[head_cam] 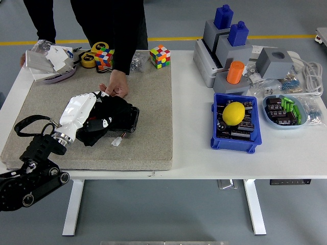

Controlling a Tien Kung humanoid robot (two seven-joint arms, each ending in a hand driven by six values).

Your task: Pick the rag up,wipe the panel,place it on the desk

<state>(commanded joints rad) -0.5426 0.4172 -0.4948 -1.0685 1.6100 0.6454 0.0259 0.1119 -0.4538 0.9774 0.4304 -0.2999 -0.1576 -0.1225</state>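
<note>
A black rag (113, 106) lies bunched on a dark panel (131, 121) in the middle of the beige mat (148, 102). My left hand (94, 108), white-shelled, rests on top of the rag with its fingers curled into the cloth. Its black forearm comes in from the lower left corner. A person stands at the far side, and one of their hands (116, 84) presses down at the panel's far edge, just beyond my fingers. A small white connector (117, 142) with wires pokes out at the panel's near edge. The right arm does not show.
Two colour cubes (160, 55) and tape rolls (94, 53) lie at the mat's far edge. A blue bin holding a lemon (234, 113) stands to the right, with grey blocks (227, 46), a parts dish (286, 109) and cables behind it. A tray of clutter (48, 61) sits far left.
</note>
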